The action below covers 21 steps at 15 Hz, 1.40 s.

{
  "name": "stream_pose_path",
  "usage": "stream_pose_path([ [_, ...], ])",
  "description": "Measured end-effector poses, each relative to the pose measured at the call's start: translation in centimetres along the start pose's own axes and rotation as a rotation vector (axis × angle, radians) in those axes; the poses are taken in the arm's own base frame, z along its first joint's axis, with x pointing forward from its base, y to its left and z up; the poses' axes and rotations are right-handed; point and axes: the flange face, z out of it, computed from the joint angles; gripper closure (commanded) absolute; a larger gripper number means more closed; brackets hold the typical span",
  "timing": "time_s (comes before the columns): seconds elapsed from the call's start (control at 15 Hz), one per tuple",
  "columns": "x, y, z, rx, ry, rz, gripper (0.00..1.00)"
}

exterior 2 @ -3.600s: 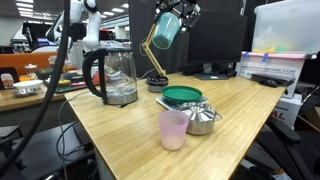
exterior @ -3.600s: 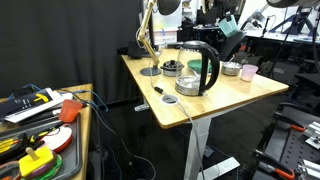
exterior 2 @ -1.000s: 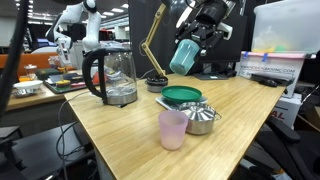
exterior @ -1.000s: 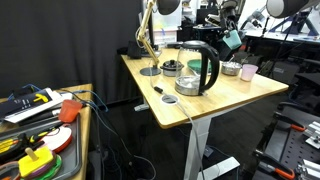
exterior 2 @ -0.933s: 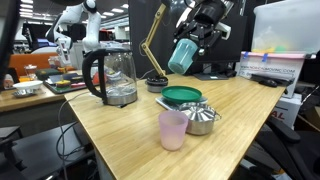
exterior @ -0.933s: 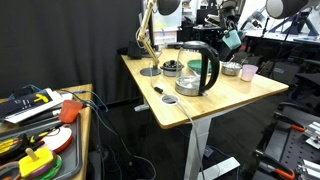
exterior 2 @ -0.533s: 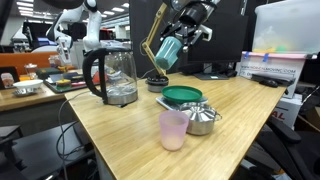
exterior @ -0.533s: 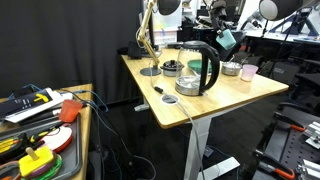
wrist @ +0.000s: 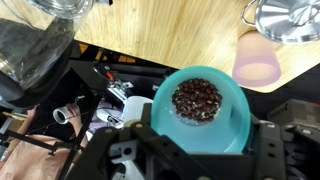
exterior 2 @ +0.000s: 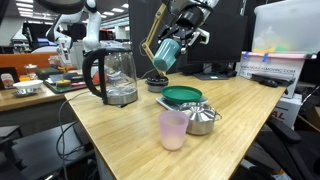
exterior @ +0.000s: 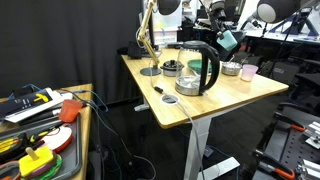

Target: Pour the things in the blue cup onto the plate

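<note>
The gripper (exterior 2: 176, 40) hangs well above the table (exterior 2: 120, 140) with its jaws pinching the blue cup (exterior 2: 166, 54) from 2 sides; the wrist view shows a dark finger on each flank of the cup's wall. The cup is in the air, tipped partly over, above the green plate (exterior 2: 182, 96) and somewhat off to the side of it towards the kettle (exterior 2: 112, 75). The wrist view looks into its mouth, where a heap of dark brown pieces (wrist: 198, 98) lies against the bottom; none appear to be spilling. The step in hand looks like carrying the cup over the plate and tipping it out. To do it well, the mouth should first come squarely over the middle of the plate, since the plate does not show in the wrist view and the cup seems not yet centred on it. Lowering before tipping further would help, because small hard pieces falling from high up are likely to bounce off a shallow dish. The tilt is best made slowly, rim towards the plate's centre, away from the pink cup (exterior 2: 173, 129) and the metal pot (exterior 2: 204, 119) standing just beside the plate. The grip should stay firm: a smooth plastic wall may slip as the cup turns.
</note>
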Motion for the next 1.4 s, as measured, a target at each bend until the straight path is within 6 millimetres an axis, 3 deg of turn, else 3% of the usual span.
stream_pose_path([
  [0.4, 0.0, 0.0, 0.0, 0.000, 0.000, 0.000, 0.21],
  [0.47, 0.0, 0.0, 0.0, 0.000, 0.000, 0.000, 0.46],
  [0.73, 0.2, -0.5, 0.3, 0.000, 0.017, 0.024, 0.46],
  [1.0, 2.3, -2.1, 0.7, 0.000, 0.094, 0.141, 0.46],
  [1.4, 2.9, 1.2, 1.0, 0.030, 0.209, 0.222, 0.46],
])
